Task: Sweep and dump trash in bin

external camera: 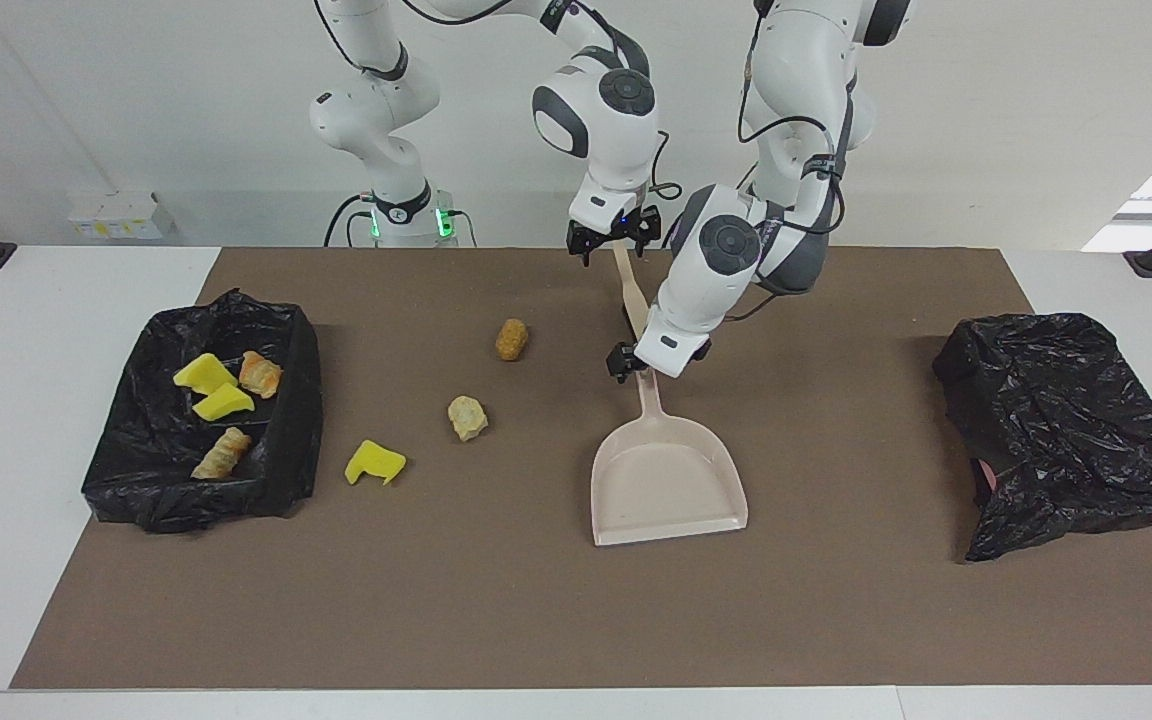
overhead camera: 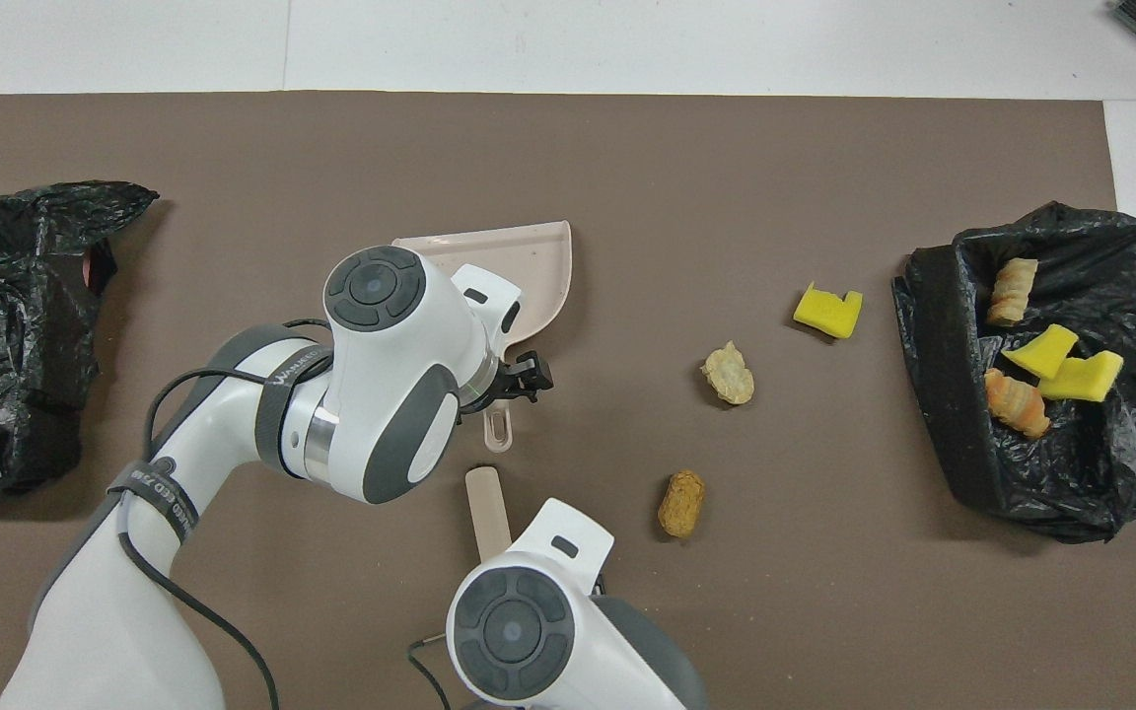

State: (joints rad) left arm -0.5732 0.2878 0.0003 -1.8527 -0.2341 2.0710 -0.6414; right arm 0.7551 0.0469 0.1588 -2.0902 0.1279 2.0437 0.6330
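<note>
Four scraps [external camera: 221, 402] in the bin [external camera: 296, 420] — three scraps [external camera: 467, 417] between it and the dustpan [external camera: 668, 485].

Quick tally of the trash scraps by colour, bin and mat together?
Yellow sponge chunks: 3, two in the bin at and, one on the mat.
Tan to orange-brown bread lumps: 4, two in the bin, two on the mat.
Total: 7.

Left pincer [external camera: 633, 362] low at mid-tabletop, wrist bent down, arm reaching in from its base. Right pincer [external camera: 613, 238] raised near the robots' edge, fingers spread, pointing down, elbow folded high.
</note>
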